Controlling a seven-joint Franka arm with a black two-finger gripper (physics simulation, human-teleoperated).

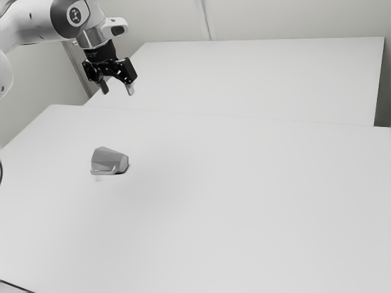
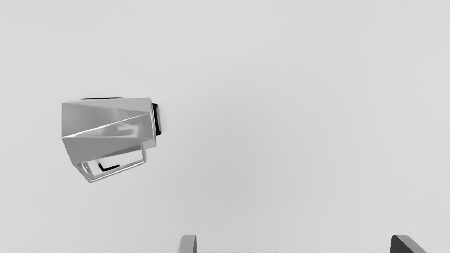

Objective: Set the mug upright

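Lining up with the mug (image 1: 109,161) is what your coming move turns on. It lies on its side on the table (image 1: 244,201), its long axis running roughly from the exterior view's left to right, with the wider end to the left; that end is probably the mouth. Its handle (image 2: 119,168) runs along the near side.

Your gripper (image 1: 117,90) hangs well above the table, the fingers (image 2: 189,244) wide apart with nothing between them. By the wrist view, the mug sits forward of the fingertips and outside the gap, past the finger on the exterior view's left. How near or far the hand stands over the table is harder to judge from its height, so you would do well to steer by the wrist view.

The line from fingertip to fingertip runs nearly parallel to the mug's length. If you want to pinch across the body, you likely need about a quarter turn of the wrist as you shift left and come down. Keep in mind that the handle could catch a finger on the near side, and that the tapering, faceted wall may slip or roll as you tip the mouth up.
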